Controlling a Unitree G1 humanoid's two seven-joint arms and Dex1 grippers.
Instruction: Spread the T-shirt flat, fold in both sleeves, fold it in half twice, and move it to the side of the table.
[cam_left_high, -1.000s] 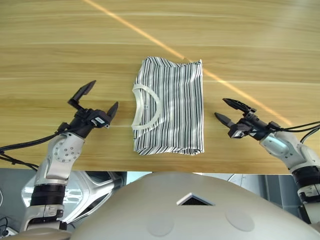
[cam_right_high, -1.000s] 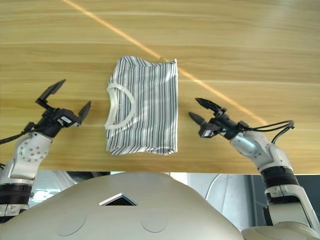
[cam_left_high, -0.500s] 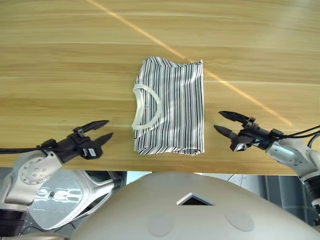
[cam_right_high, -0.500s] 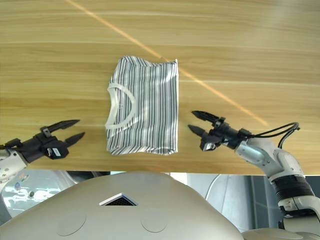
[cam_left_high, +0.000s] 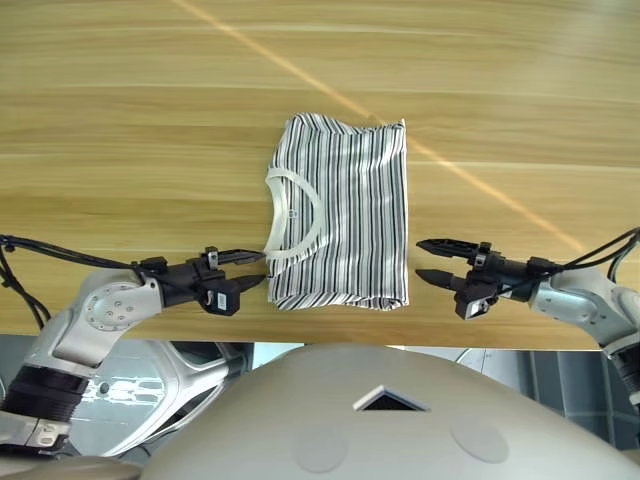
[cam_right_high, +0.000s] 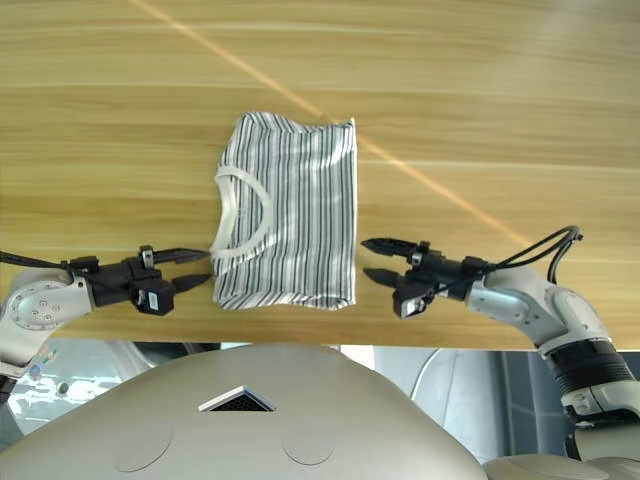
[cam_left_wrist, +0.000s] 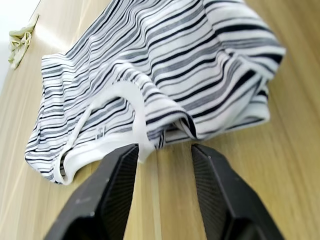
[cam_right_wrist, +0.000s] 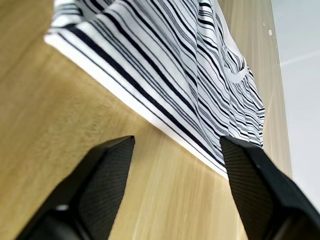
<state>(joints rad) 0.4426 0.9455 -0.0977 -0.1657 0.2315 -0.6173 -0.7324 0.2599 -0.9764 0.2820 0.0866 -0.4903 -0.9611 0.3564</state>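
The black-and-white striped T-shirt (cam_left_high: 340, 210) lies folded into a narrow rectangle near the table's front edge, its white collar (cam_left_high: 292, 215) on its left side. My left gripper (cam_left_high: 250, 266) is open, low over the wood, its tips right at the shirt's near left corner (cam_left_wrist: 145, 150). My right gripper (cam_left_high: 432, 260) is open too, pointing at the shirt's right edge (cam_right_wrist: 150, 107) with a small gap of bare wood between. Neither gripper holds anything.
The wooden table (cam_left_high: 130, 130) stretches wide behind and to both sides of the shirt. Its front edge (cam_left_high: 140, 335) runs just under both grippers. A bright diagonal streak of light (cam_left_high: 480, 190) crosses the wood.
Both grippers have swung inward toward the shirt. The left one has travelled right to the near left corner; the right one has closed in on the right edge. The shirt has not moved.
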